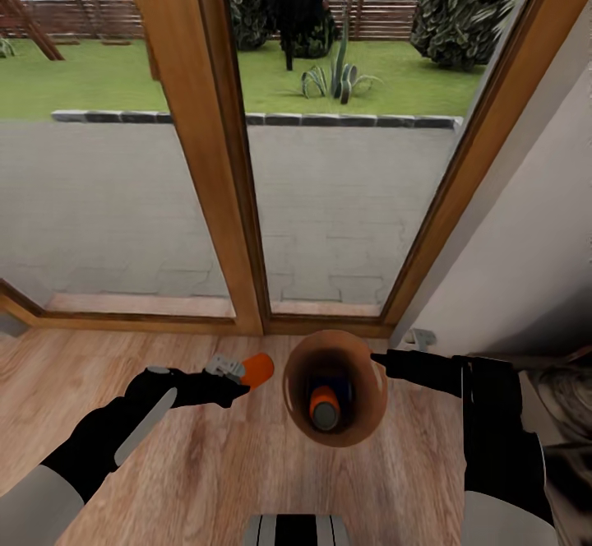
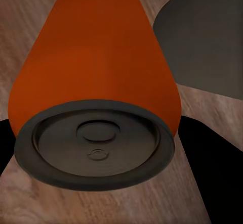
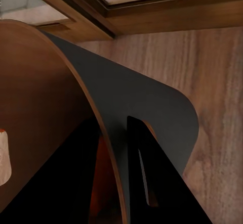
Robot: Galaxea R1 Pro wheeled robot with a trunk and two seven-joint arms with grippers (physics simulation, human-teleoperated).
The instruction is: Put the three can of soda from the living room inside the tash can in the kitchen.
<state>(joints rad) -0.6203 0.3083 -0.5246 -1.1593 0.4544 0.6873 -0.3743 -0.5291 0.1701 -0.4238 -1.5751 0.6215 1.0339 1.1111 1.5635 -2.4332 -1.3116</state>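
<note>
Delivery of a soda can into the trash can (image 1: 372,414) is in hand. Low in the head view, just left of centre, the left jaws (image 1: 238,375) are gripping an orange can (image 1: 257,369), closed on it and holding it tipped on its side, just beside the bin's rim but not yet over the opening. In the left wrist view the same can (image 2: 96,67) is looming large, its dark grey end toward the lens. Right of the bin, the right jaws (image 1: 380,359) are pinching the bin wall (image 3: 147,107), one finger inside and one outside the rim, steadying it. Another orange can (image 1: 324,406) is already lying inside. Next, I judge, the left arm needs to carry its can rightward above the opening before letting go.
</note>
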